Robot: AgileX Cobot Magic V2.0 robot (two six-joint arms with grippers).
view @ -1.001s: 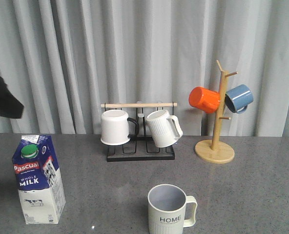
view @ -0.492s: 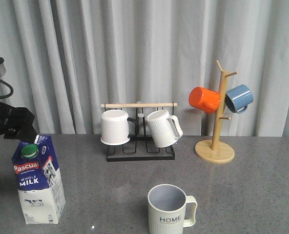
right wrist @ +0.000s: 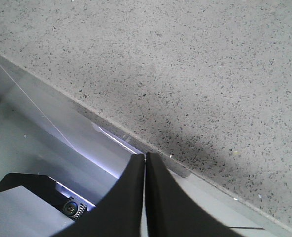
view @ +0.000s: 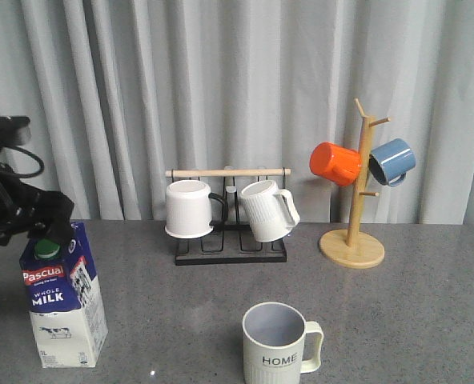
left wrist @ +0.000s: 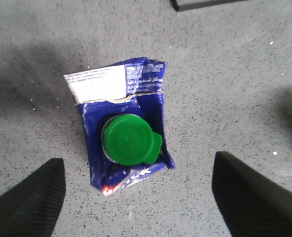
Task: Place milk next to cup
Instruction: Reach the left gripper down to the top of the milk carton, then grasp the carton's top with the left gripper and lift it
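Front view: the gable-topped milk (view: 63, 296) is seen upright at near left on the speckled grey table (view: 397, 312), well apart from the ribbed cup (view: 279, 345) at near centre. Left wrist view: the left gripper (left wrist: 136, 190) is held wide open above the round green cap (left wrist: 130, 139). Right wrist view: the right gripper (right wrist: 145, 163) is pressed together over the table edge.

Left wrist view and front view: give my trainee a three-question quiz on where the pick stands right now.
1. True or false: the left end effector is shut on the tall blue-and-white gable-top milk carton.
2. What sits directly under the left wrist camera? A) orange mug B) the carton's green round cap C) wooden mug tree
3. Fill in: the cream ribbed mug lettered "HOME" stands on the grey speckled table to the carton's ____ in the front view.

Key:
1. False; its fingers are spread wide, apart from the carton.
2. B
3. right
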